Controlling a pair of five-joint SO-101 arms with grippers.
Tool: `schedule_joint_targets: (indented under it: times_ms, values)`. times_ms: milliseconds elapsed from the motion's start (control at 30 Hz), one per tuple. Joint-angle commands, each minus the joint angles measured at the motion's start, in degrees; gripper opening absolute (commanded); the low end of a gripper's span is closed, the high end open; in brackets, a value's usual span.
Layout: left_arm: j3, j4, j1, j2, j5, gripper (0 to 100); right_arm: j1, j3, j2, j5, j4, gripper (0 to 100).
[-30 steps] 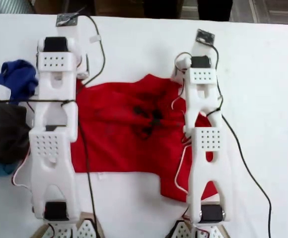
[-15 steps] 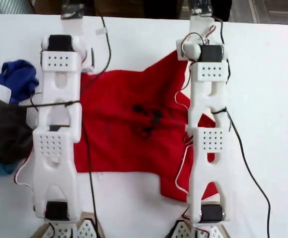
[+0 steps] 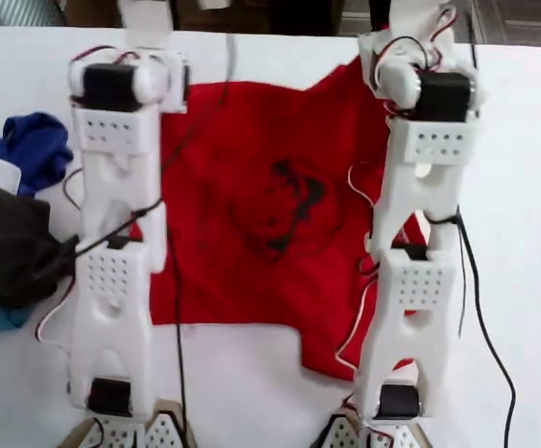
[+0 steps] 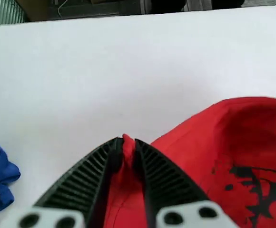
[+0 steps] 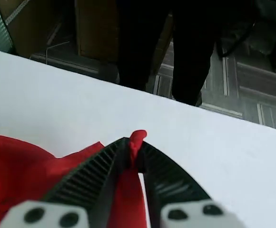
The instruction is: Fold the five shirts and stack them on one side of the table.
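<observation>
My left hand (image 4: 127,145) was clamped on a pinch of the red shirt (image 4: 233,142), with the cloth showing between its ribbed fingers (image 4: 85,175). My right hand (image 5: 134,142) was closed on another edge of the same shirt, and a red tuft poked out past its tips. Both hands were out near the far edge of the white counter (image 3: 522,187). The shirt lay spread between my left arm (image 3: 112,233) and right arm (image 3: 420,233), its dark print (image 3: 284,210) facing up. Beyond my left arm sat a heap of other shirts (image 3: 9,247), with a blue shirt (image 3: 33,145) at its far end.
</observation>
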Motion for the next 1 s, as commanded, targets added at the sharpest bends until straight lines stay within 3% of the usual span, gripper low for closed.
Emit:
schedule_joint_targets:
  times_ms: [0, 367, 733, 967]
  values:
    - [-2.15, 0.88, 1.49, -4.04, -0.7, 3, 0.75, -2.2, -8.48, 2.99, 2.68, 2.1]
    - [-0.92, 1.14, 2.02, -9.49, -0.79, 3, 4.0, -2.2, -13.14, 6.24, 9.89, 2.2]
    - [24.66, 1.14, 1.85, -16.09, -1.85, 3, 10.24, -1.67, -10.86, 10.81, 11.12, 2.1]
    - [35.12, -1.49, 0.09, -22.42, -3.52, 3, 6.37, 11.16, -16.22, 8.18, 11.21, 2.2]
